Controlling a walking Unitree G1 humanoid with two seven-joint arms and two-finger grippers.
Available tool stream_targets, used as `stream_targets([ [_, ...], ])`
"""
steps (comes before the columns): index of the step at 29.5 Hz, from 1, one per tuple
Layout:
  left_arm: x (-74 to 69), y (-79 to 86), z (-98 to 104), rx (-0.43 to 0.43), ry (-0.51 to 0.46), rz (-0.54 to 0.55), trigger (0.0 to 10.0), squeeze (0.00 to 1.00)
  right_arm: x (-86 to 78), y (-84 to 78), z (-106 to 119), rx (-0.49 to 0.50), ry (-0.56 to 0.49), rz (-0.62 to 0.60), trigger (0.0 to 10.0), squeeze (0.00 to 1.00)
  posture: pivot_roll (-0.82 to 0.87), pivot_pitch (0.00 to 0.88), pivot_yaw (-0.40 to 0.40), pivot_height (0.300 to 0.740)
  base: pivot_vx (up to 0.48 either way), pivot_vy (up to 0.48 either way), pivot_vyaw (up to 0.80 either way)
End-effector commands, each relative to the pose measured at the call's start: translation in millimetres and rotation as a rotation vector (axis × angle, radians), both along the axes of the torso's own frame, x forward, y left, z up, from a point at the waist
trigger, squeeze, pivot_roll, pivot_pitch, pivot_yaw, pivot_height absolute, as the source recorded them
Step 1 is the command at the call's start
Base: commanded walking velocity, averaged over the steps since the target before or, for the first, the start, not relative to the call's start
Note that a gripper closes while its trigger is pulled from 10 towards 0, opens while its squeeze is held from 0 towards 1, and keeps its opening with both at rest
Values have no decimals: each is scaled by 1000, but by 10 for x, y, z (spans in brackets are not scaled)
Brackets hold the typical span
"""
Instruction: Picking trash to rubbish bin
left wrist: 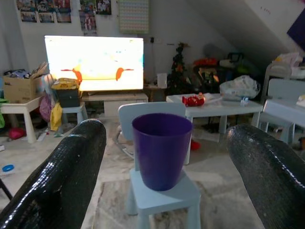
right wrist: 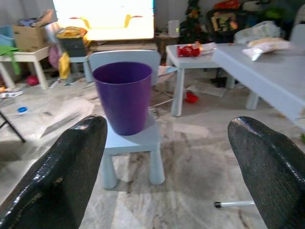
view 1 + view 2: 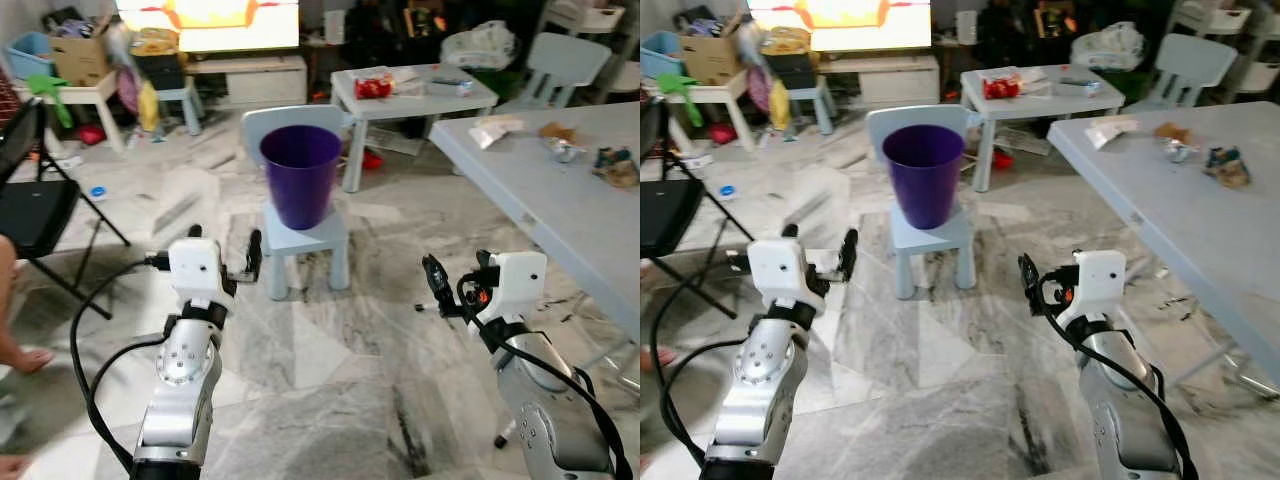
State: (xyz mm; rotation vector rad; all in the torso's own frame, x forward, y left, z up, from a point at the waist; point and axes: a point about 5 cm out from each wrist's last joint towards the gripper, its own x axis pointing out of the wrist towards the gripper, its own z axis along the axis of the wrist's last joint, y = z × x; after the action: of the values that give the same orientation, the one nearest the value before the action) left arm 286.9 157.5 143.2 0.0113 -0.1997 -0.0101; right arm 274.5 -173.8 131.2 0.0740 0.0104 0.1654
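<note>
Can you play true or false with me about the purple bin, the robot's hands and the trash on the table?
1. The purple bin stands on a small chair. True.
2. The left gripper is holding a piece of trash. False: its fingers are open with nothing between them.
3. Trash lies on the big grey table to the robot's right. True.
4. The bin is tipped over on the floor. False: it stands upright on the chair.
5. The right gripper is open. True.
</note>
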Motion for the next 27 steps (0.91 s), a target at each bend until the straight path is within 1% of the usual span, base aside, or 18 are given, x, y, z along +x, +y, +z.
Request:
stream_targets([
  [1,11,16,145,-13,-35,13,10000,0,56,20,121,11,-38,4,10000,0,45,0,-39,740,0,0,-800],
  [2,11,16,145,-13,-35,13,10000,0,56,20,121,11,-38,4,10000,0,45,0,-39,740,0,0,-800],
  [4,-18,18,241,-15,-53,-2,10000,0,122,16,184,24,-72,-18,10000,0,54,0,-32,740,0,0,-800],
  [5,-18,18,241,-15,-53,-2,10000,0,122,16,184,24,-72,-18,10000,0,54,0,-32,740,0,0,-800],
  [6,-22,59,275,-6,-51,1,10000,0,166,42,236,50,-88,-31,10000,0,75,0,-23,740,0,0,-800],
  [10,-33,139,263,3,-37,21,10000,0,179,98,257,60,-94,-27,10000,0,81,0,-22,740,0,0,-800],
  [11,-40,175,257,-3,-29,39,10000,0,172,117,264,65,-95,-25,10000,0,86,0,-21,740,0,0,-800],
  [12,-47,238,261,-28,-21,72,10000,0,161,151,279,73,-96,-18,10000,0,90,0,-20,740,0,0,-800],
  [14,-49,262,275,-35,-18,86,10000,0,160,166,289,76,-97,-13,10000,0,96,5,-21,740,0,0,-800],
  [18,-72,269,286,-42,-9,84,10000,0,183,179,278,77,-96,-20,10000,0,96,19,-15,740,0,0,-800],
  [20,-93,258,295,-53,2,74,10000,0,184,169,314,84,-106,-38,10000,0,92,24,-7,740,0,0,-800],
  [23,-70,195,314,-59,2,37,10000,0,194,161,347,81,-118,-45,10000,0,84,38,-2,740,0,0,-800],
  [27,-50,181,336,-68,5,32,10000,0,202,144,352,80,-120,-58,10000,0,82,38,-2,740,188,0,-800],
])
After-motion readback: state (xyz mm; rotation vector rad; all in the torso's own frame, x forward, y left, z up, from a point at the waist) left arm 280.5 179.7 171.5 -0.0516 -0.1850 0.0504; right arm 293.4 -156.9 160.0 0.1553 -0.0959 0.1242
